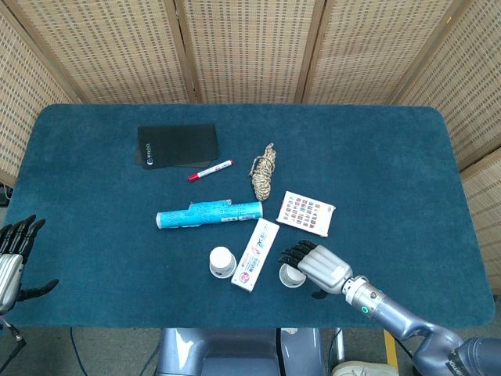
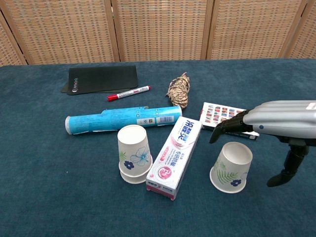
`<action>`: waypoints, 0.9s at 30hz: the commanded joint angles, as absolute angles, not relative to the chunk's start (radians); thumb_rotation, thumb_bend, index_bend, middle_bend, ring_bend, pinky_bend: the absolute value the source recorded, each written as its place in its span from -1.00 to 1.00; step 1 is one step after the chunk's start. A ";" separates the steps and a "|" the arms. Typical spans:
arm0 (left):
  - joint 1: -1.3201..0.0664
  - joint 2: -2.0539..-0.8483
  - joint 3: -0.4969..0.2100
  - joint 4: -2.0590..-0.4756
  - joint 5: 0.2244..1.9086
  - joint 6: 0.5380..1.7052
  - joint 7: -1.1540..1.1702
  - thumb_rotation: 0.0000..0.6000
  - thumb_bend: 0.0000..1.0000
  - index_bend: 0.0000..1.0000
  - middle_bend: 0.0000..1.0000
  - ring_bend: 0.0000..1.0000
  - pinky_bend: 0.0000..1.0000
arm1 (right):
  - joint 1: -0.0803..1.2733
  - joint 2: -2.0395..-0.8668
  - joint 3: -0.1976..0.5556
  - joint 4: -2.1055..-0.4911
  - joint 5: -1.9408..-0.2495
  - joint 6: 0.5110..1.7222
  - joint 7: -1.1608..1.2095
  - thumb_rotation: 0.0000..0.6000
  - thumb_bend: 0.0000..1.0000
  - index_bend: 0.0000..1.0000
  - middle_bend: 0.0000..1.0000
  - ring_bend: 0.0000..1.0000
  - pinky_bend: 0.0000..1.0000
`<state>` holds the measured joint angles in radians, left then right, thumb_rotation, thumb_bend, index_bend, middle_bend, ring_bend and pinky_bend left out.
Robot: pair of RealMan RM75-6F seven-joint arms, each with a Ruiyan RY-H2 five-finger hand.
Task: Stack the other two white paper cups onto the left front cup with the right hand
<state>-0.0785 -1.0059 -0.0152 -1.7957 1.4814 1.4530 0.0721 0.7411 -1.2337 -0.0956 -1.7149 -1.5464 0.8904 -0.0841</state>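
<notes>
At the front left, a white paper cup (image 2: 134, 154) with a blue flower print stands upside down on a second one; the head view shows the stack (image 1: 221, 262) from above. A third white cup (image 2: 231, 167) with a green leaf print stands upside down to the right (image 1: 290, 276). My right hand (image 2: 279, 116) hovers just above and right of this cup, fingers spread, thumb hanging down beside it, holding nothing (image 1: 321, 266). My left hand (image 1: 12, 262) is open off the table's front left corner.
A pink toothpaste box (image 2: 175, 158) lies between the cups. Behind are a blue tube (image 2: 121, 120), a card box (image 2: 229, 120), a twine bundle (image 2: 178, 90), a red marker (image 2: 129, 93) and a black pouch (image 2: 101, 79).
</notes>
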 commanded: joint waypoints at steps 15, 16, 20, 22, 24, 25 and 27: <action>-0.083 -1.011 -0.017 -1.797 1.471 1.442 0.087 1.00 -1.00 -1.00 -1.00 -1.00 -1.00 | 0.703 -1.329 -0.064 -1.583 -1.571 0.934 0.012 1.00 -0.28 -0.06 0.06 0.03 0.06; -0.083 -1.012 -0.017 -1.797 1.471 1.442 0.088 1.00 -1.00 -1.00 -1.00 -1.00 -1.00 | 0.701 -1.333 -0.061 -1.579 -1.574 0.941 0.020 1.00 -0.21 0.00 0.10 0.07 0.09; -0.083 -1.014 -0.017 -1.798 1.469 1.442 0.094 1.00 -1.00 -1.00 -1.00 -1.00 -1.00 | 0.694 -1.348 -0.054 -1.559 -1.585 0.963 0.042 1.00 -0.10 0.05 0.13 0.10 0.13; -0.083 -1.014 -0.017 -1.798 1.470 1.442 0.095 1.00 -1.00 -1.00 -1.00 -1.00 -1.00 | 0.691 -1.346 -0.051 -1.561 -1.587 0.969 0.052 1.00 -0.08 0.06 0.14 0.10 0.13; -0.083 -1.015 -0.016 -1.799 1.469 1.441 0.096 1.00 -1.00 -1.00 -1.00 -1.00 -1.00 | 0.690 -1.338 -0.048 -1.571 -1.591 0.976 0.061 1.00 -0.07 0.06 0.14 0.10 0.13; -0.084 -1.015 -0.016 -1.799 1.469 1.440 0.096 1.00 -1.00 -1.00 -1.00 -1.00 -1.00 | 0.689 -1.330 -0.044 -1.581 -1.592 0.983 0.066 1.00 -0.07 0.06 0.14 0.10 0.13; -0.084 -1.014 -0.016 -1.800 1.469 1.440 0.095 1.00 -1.00 -1.00 -1.00 -1.00 -1.00 | 0.688 -1.312 -0.035 -1.604 -1.592 0.992 0.073 1.00 -0.07 0.06 0.14 0.10 0.13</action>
